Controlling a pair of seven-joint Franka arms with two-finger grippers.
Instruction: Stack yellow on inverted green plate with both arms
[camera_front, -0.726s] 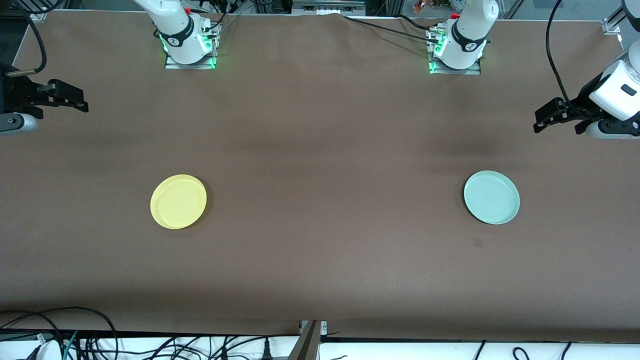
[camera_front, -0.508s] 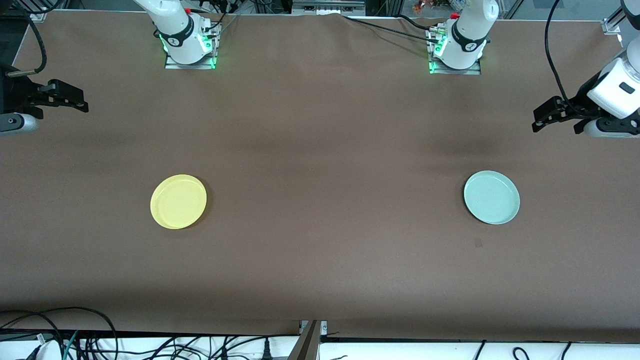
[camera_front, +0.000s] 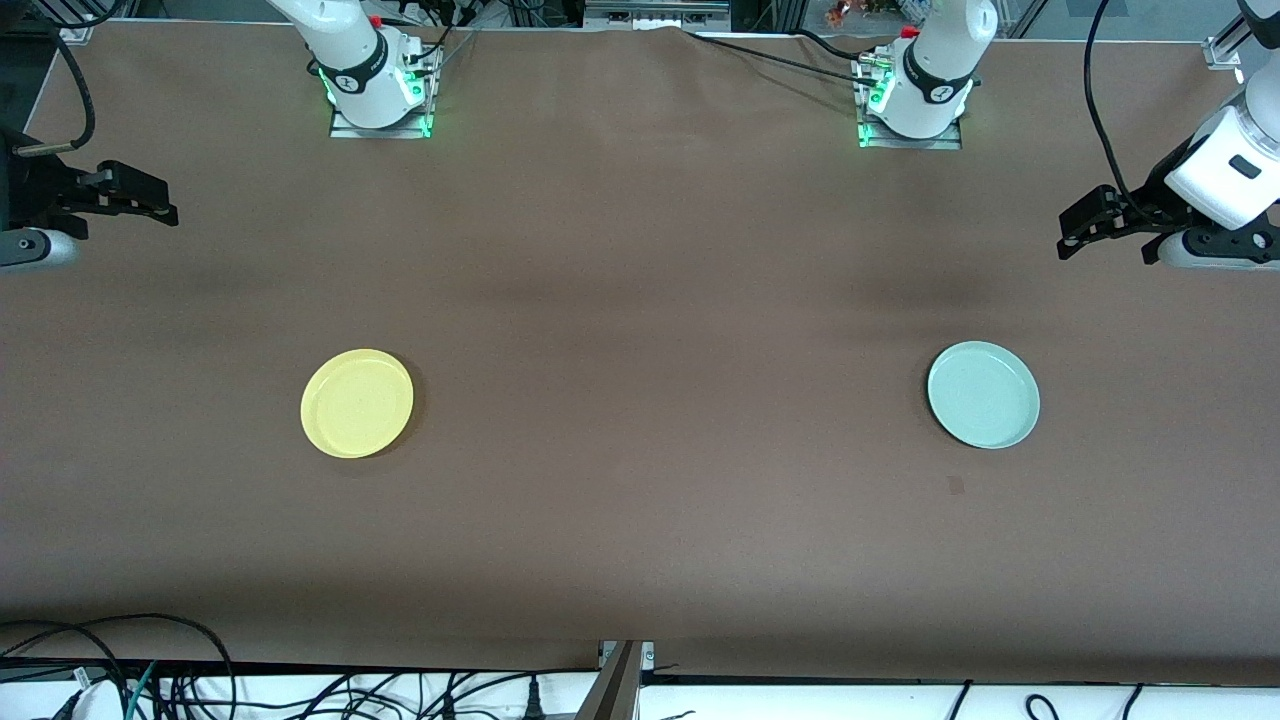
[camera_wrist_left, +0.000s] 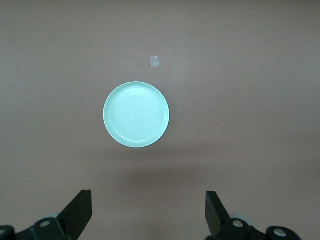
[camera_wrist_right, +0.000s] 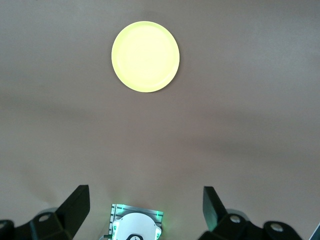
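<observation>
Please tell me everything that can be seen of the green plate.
The green plate is round, shallow and pale mint green, with a low raised rim; it looks like smooth plastic. It lies flat and right side up, not yet inverted, on the brown table toward the left arm's end. The left wrist view shows faint concentric rings on its inner surface. Nothing lies on it and nothing touches it except the table. A small grey mark on the table lies a little nearer to the front camera.
</observation>
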